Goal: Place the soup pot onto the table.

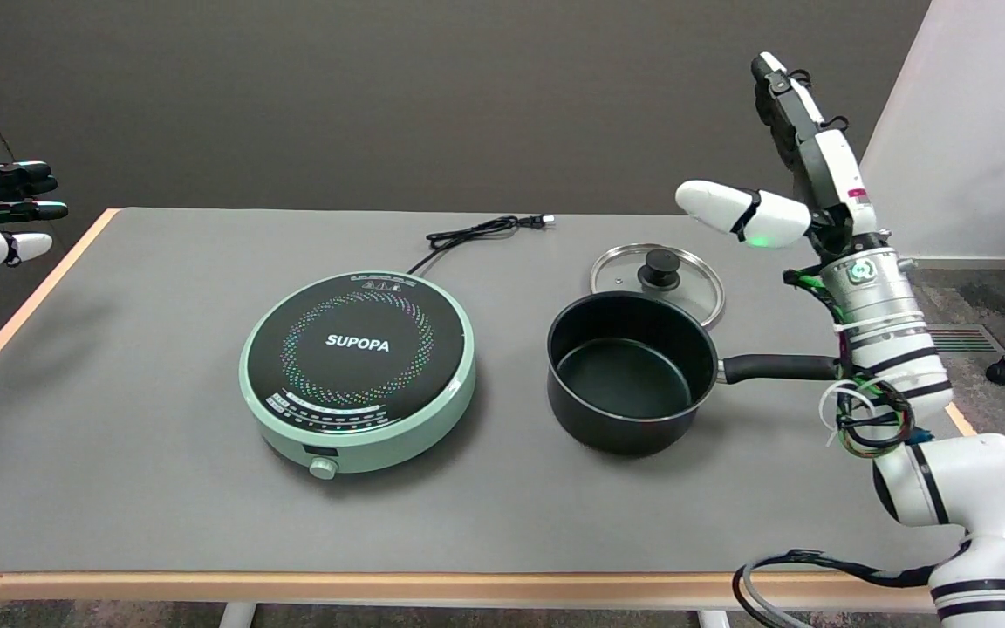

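Black round metal soup pot [631,371] w/ long black handle sits on the grey table [119,419], right of the mint-green induction cooker [358,368]. Right hand [786,174] raised clear, spread, holding nothing. Placing looks done; next: retreat w/o clipping the handle.

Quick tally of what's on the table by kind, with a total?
Soup pot: 1
Glass lid: 1
Induction cooker: 1
Power cord: 1
Total: 4, all resting on the table. The right hand is raised above the table and holds nothing.
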Tool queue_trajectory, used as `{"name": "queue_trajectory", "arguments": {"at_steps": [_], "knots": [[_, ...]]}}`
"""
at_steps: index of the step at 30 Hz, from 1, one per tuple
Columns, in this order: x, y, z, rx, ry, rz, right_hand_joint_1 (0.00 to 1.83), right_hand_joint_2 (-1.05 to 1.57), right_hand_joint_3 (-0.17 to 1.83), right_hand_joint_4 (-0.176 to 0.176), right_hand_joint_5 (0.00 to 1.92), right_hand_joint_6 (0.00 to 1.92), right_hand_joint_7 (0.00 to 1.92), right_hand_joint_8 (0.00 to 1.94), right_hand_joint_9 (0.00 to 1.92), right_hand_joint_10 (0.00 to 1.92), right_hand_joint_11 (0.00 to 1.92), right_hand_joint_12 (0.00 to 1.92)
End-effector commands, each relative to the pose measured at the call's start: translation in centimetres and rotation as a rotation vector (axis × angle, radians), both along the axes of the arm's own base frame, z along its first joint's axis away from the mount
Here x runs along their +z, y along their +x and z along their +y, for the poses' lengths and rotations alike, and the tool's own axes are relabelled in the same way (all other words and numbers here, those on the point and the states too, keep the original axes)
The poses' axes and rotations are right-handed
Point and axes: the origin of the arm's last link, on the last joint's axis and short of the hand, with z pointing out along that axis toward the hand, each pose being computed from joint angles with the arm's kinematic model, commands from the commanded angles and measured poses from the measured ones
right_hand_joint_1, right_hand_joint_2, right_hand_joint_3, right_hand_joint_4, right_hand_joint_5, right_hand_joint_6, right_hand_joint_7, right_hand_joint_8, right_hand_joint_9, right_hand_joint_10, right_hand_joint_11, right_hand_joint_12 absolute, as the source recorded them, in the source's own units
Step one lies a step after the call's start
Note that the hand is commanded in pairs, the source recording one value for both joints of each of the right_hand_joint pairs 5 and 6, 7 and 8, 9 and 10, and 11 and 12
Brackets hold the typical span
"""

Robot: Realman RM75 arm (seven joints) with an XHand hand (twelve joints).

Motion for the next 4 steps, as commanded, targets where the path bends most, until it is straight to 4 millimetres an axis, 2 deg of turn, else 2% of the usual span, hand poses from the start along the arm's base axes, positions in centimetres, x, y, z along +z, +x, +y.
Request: {"name": "queue_trajectory", "arguments": {"at_steps": [1,4], "knots": [[-0.64,0.02,-1.99,0.011,0.045,-0.078,0.76,0.41,0.16,-0.13,0.08,0.08,0.08,0.08,0.08,0.08,0.08,0.08],[-0.93,0.21,-2.12,0.016,0.053,-0.076,0.76,0.42,0.15,-0.134,0.08,0.08,0.08,0.08,0.08,0.08,0.08,0.08]]}}
